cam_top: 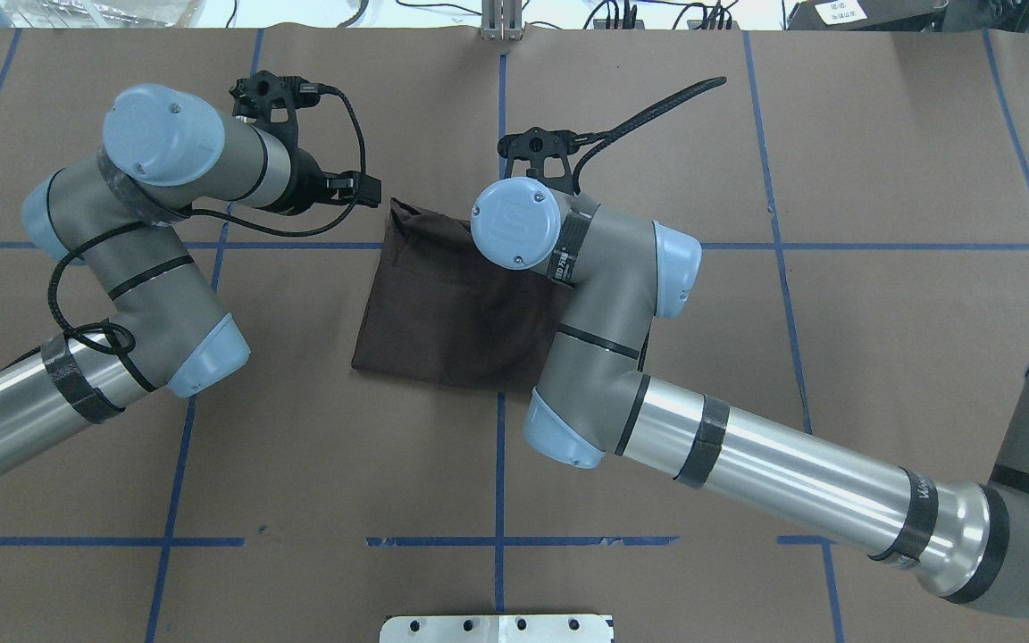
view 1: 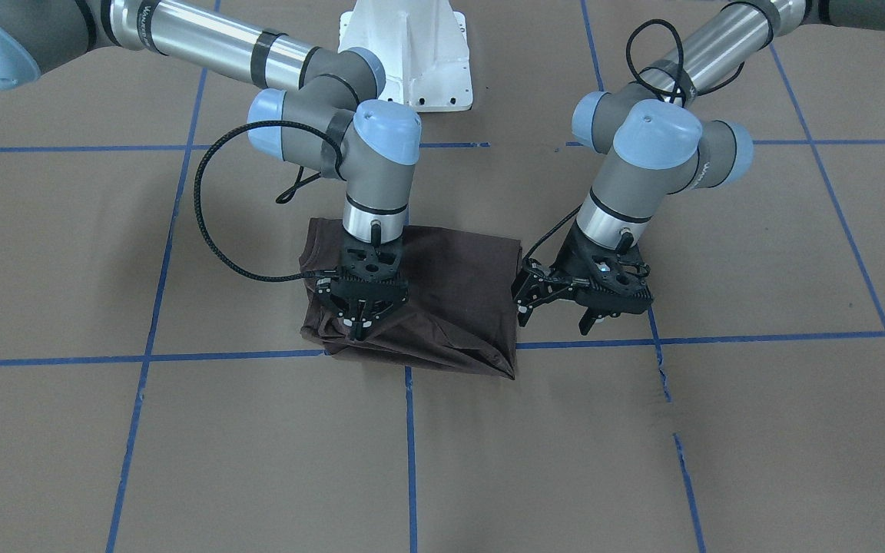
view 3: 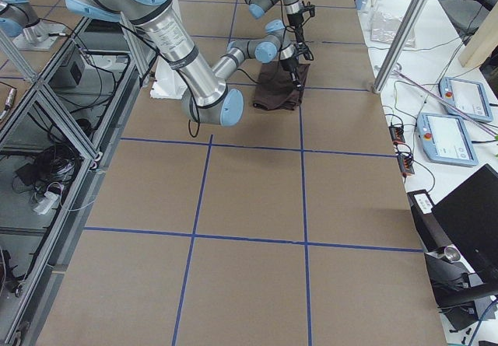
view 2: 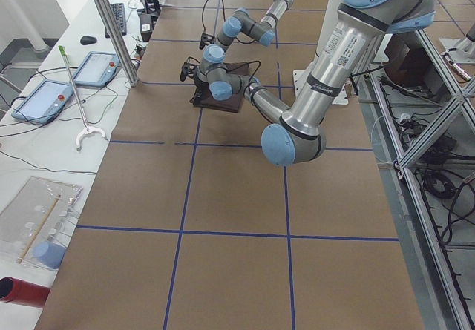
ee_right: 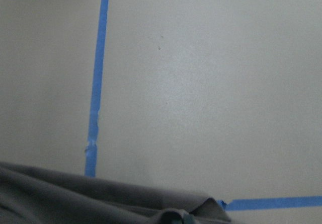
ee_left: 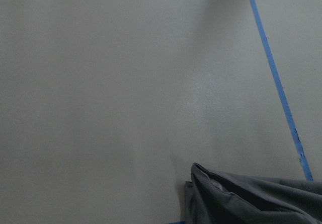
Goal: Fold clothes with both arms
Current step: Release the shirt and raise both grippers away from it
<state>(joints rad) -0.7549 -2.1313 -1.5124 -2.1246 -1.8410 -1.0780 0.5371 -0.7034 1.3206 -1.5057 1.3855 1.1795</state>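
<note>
The dark brown T-shirt (view 1: 450, 292) lies folded into a compact rectangle on the brown table (view 1: 719, 430), also seen from overhead (cam_top: 443, 313). My right gripper (view 1: 358, 330) points down at a slant onto the shirt's outer edge, its fingers closed together on the cloth. From overhead its own wrist hides it. My left gripper (view 1: 523, 299) hovers just beside the shirt's side edge, open and holding nothing (cam_top: 358, 186). The left wrist view shows only a shirt corner (ee_left: 251, 199), and the right wrist view a folded edge (ee_right: 75, 194).
Blue tape lines (view 1: 412, 430) grid the table. The white pedestal (view 1: 408, 54) stands behind the shirt. Tablets (view 2: 44, 96) and a metal post (view 2: 111, 26) stand along the table's far side. Bare table surrounds the shirt.
</note>
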